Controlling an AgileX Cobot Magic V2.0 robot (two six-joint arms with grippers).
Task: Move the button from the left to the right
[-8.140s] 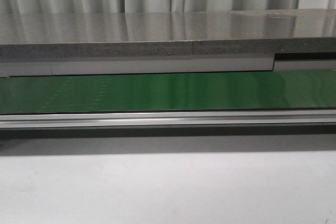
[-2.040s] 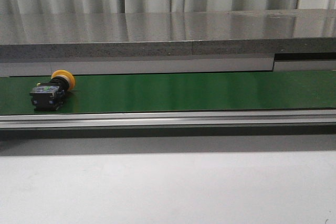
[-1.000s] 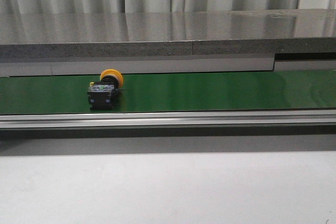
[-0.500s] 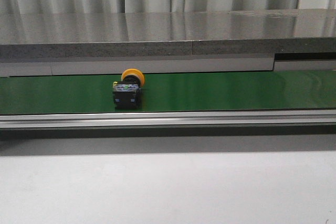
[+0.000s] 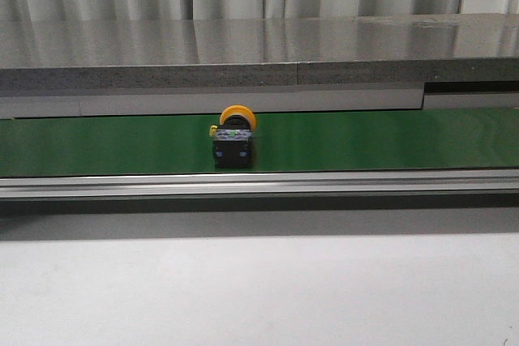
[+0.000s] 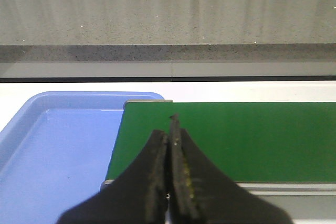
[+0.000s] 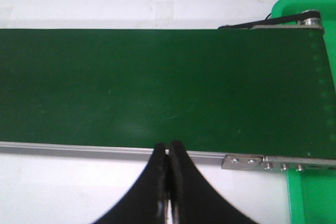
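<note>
The button [image 5: 233, 138], a yellow-orange mushroom cap on a boxy black body, lies on the green belt [image 5: 365, 139] a little left of the middle in the front view. Neither wrist view shows it. In the left wrist view my left gripper [image 6: 170, 129] is shut with nothing between its fingers, hanging over the belt's [image 6: 236, 140] near edge beside a blue tray [image 6: 52, 156]. In the right wrist view my right gripper [image 7: 168, 148] is shut and empty, its tips at the belt's aluminium rail [image 7: 79, 149]. Neither gripper appears in the front view.
A grey stone-like counter [image 5: 259, 62] runs behind the belt. An aluminium rail [image 5: 259, 182] borders the belt's near side, with white table [image 5: 259, 289] in front. A green tray [image 7: 310, 192] sits at the belt's right end.
The button has travelled rightward along the belt from the far left to near the middle. Eight seconds ago the belt was bare. No gripper shows in the front frames.
</note>
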